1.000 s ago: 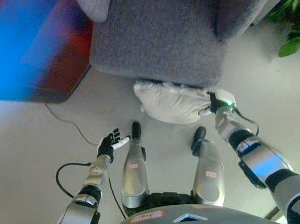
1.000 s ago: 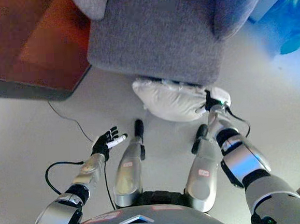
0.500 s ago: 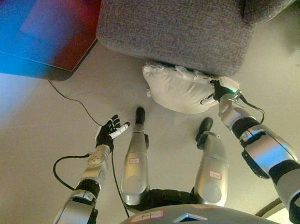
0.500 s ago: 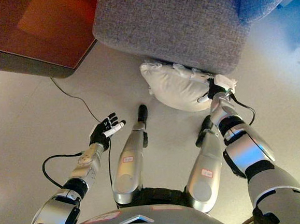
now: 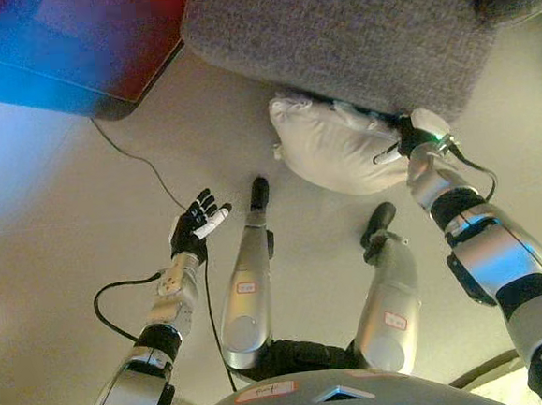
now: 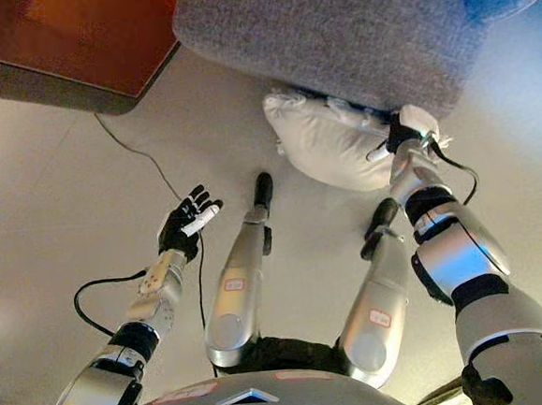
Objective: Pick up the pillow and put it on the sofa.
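1. White pillow [image 5: 332,146] lies on the pale floor [image 5: 55,201], pushed up against the lower front edge of the grey sofa [image 5: 342,28]; its top edge sits partly under the sofa's overhang
2. R hand [image 5: 405,143] is at the pillow's right end, touching it, dark fingers dug into the fabric w/ one white-tipped finger lying across the pillow's surface. Looks open against the pillow corner, fingers partly hidden by the wrist
3. R arm comes in from lower right, reaching up to the sofa front
4. L hand [image 6: 185,225] hangs over bare floor, well apart from the pillow & sofa, fingers spread apart & straight, holding nothing; one white-tipped finger points toward the right
5. Dark red-brown furniture piece [image 6: 61,41] w/ a dark edge fills the upper left corner, just beside the sofa's left side
6. Thin dark cord [image 5: 141,166] runs along the floor from under that furniture toward the L hand area
7. Pillow is not on the sofa seat, it rests at floor level
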Controlling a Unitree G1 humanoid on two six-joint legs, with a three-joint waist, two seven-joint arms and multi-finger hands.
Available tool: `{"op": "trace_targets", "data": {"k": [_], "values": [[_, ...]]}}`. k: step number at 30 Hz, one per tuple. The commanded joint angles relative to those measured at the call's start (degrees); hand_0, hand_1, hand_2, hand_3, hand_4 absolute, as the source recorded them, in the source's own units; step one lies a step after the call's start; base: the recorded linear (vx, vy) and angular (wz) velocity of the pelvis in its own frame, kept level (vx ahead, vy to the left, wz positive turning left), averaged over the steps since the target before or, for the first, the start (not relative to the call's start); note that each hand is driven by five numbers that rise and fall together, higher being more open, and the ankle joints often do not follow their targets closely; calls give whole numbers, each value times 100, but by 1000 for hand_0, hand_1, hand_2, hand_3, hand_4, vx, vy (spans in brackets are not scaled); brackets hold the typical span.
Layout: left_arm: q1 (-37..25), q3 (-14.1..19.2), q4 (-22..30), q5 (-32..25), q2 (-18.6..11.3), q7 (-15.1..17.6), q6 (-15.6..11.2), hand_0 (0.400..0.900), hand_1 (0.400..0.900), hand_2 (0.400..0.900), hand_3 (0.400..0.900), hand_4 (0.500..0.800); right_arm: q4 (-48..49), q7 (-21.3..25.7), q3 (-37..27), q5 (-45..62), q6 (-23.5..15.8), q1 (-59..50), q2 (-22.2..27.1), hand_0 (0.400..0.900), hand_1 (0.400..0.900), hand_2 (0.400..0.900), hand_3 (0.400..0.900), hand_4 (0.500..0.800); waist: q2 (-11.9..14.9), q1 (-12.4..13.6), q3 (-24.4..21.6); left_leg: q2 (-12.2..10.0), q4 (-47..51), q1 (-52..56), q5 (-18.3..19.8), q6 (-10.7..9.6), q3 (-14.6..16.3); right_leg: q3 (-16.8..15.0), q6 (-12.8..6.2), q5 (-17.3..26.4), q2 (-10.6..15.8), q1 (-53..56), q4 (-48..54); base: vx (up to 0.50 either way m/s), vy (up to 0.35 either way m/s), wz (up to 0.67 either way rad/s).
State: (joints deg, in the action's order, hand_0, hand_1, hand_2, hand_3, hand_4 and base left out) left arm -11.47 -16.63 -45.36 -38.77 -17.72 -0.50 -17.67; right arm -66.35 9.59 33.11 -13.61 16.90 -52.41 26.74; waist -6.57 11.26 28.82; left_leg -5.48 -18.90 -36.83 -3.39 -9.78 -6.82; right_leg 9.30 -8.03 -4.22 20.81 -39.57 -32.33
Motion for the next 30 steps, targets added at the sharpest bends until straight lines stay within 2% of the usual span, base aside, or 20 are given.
{"op": "trace_targets", "data": {"k": [1,6,11,18,20,25,26,27,30], "values": [[412,98,612,-351,-549,108,-425,900,900,900,900,800,271,-33,133,145,16,-810,386,900,900,900,900,800,-274,128,97,-67,-616,-236,481,275,-196,-517,-490,831,370,-183,903,-32,113,2],[619,189,943,-552,-641,56,-468,900,900,900,900,800,277,-271,231,271,113,-1181,528,900,900,900,900,800,-449,186,97,25,-829,-669,490,310,-175,-640,-445,817,364,-627,714,-32,109,1],[825,210,1299,-810,-679,-79,-719,900,900,900,900,800,200,-492,322,425,88,-1491,708,900,900,900,900,800,-643,264,97,119,-1059,-1139,515,350,-186,-775,-379,736,340,-1118,422,-33,97,3],[1032,286,1885,-1018,-823,-132,-896,900,900,900,900,800,169,-736,381,643,121,-1735,874,900,900,900,900,800,-723,374,97,180,-1334,-1639,543,393,-226,-833,-304,650,324,-1608,95,-32,54,3],[1068,335,2095,-1072,-888,-93,-891,900,900,900,900,800,153,-762,401,640,21,-1839,908,900,900,900,900,800,-732,416,97,205,-1466,-1844,566,417,-244,-850,-276,618,316,-1783,-34,-43,4,6],[1173,421,2289,-1123,-989,-126,-925,900,900,900,900,800,122,-1222,513,726,-192,-2074,938,900,900,900,900,800,-774,491,97,294,-1801,-2266,632,450,-296,-939,-210,535,282,-2194,-398,-30,1,3],[1208,445,2286,-1151,-999,-171,-944,900,900,900,900,800,112,-1315,575,748,-374,-2113,962,900,900,900,900,800,-789,505,97,307,-1833,-2319,636,462,-303,-936,-197,520,277,-2244,-435,0,0,0],[1231,480,2304,-1132,-996,-188,-935,900,900,900,900,800,130,-1396,610,765,-475,-2134,973,400,400,400,400,500,-787,516,97,321,-1847,-2343,640,468,-308,-936,-190,513,270,-2263,-444,0,0,0],[1309,551,2314,-1158,-1042,-268,-948,900,900,900,900,800,214,-1372,664,915,-636,-2173,1010,400,400,400,400,500,-773,542,97,317,-1834,-2367,626,472,-314,-878,-177,510,275,-2263,-417,-25,-4,-5]]}}
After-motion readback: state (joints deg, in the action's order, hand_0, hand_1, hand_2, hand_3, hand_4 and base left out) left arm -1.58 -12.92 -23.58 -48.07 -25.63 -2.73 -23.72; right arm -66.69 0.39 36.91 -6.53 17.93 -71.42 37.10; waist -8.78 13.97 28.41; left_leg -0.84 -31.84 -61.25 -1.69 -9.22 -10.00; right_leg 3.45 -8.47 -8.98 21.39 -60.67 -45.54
